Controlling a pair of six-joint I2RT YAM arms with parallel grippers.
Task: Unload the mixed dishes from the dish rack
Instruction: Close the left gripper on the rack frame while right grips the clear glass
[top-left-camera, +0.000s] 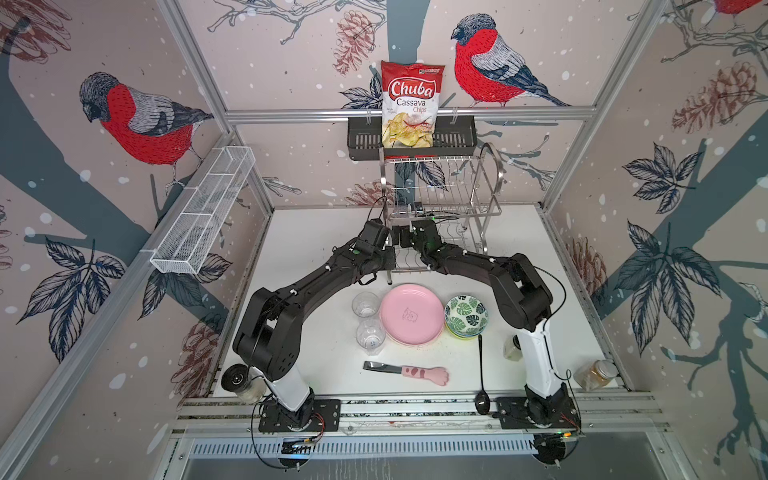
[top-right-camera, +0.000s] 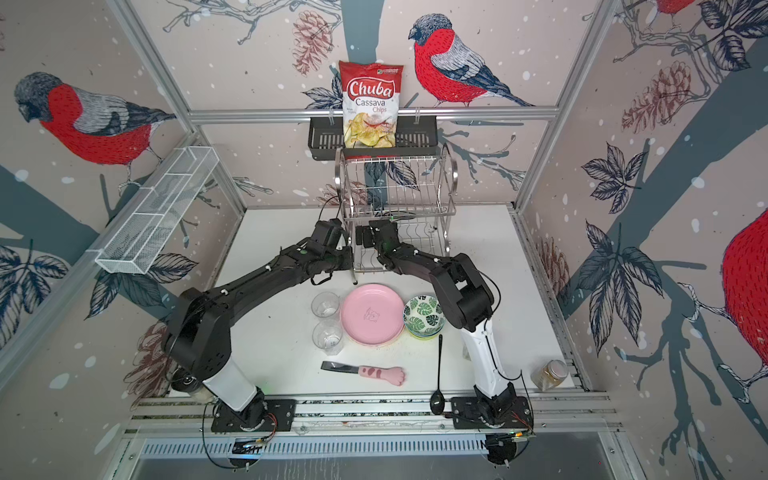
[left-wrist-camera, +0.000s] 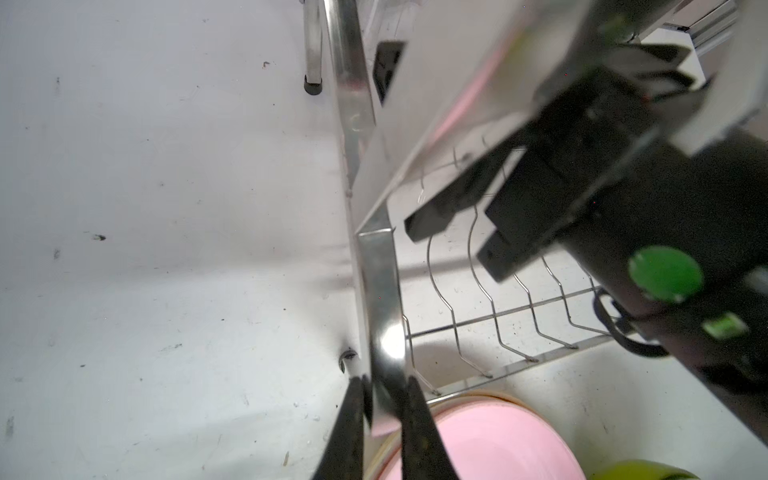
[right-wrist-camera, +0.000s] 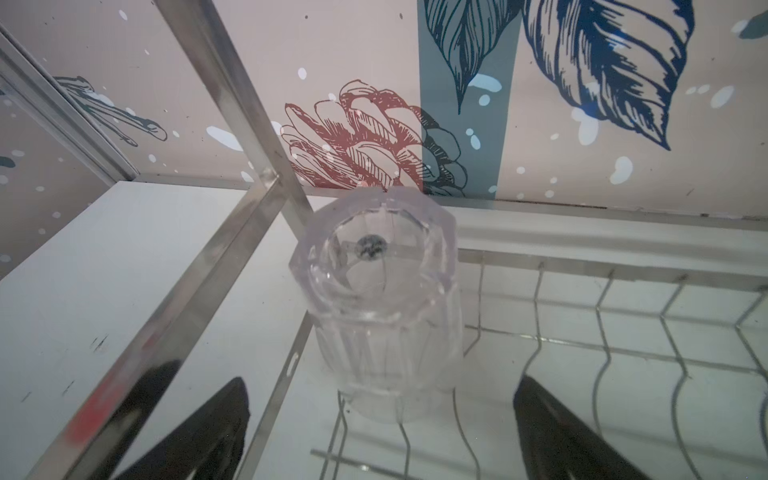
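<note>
The steel dish rack (top-left-camera: 440, 187) (top-right-camera: 399, 187) stands at the back of the table. My left gripper (left-wrist-camera: 386, 395) (top-left-camera: 390, 254) is shut on the rack's front-left upright strip (left-wrist-camera: 376, 282). My right gripper (right-wrist-camera: 382, 386) (left-wrist-camera: 457, 237) is open inside the lower tier. Between and just beyond its fingertips a clear glass (right-wrist-camera: 380, 299) stands upside down on the wires, untouched. On the table in front lie a pink plate (top-left-camera: 411, 313) (left-wrist-camera: 490, 444) on a cream one, a green-leaf bowl (top-left-camera: 466, 316) stacked on a lime bowl (left-wrist-camera: 644, 471), and two clear glasses (top-left-camera: 365, 303) (top-left-camera: 370, 334).
A black spoon (top-left-camera: 481, 374) and a pink paw-handled tool (top-left-camera: 415, 371) lie near the front edge. Jars (top-left-camera: 596, 374) (top-left-camera: 245, 380) stand at the front corners. A chips bag (top-left-camera: 411, 104) sits in the black basket above the rack. A white mesh tray (top-left-camera: 208, 208) hangs left.
</note>
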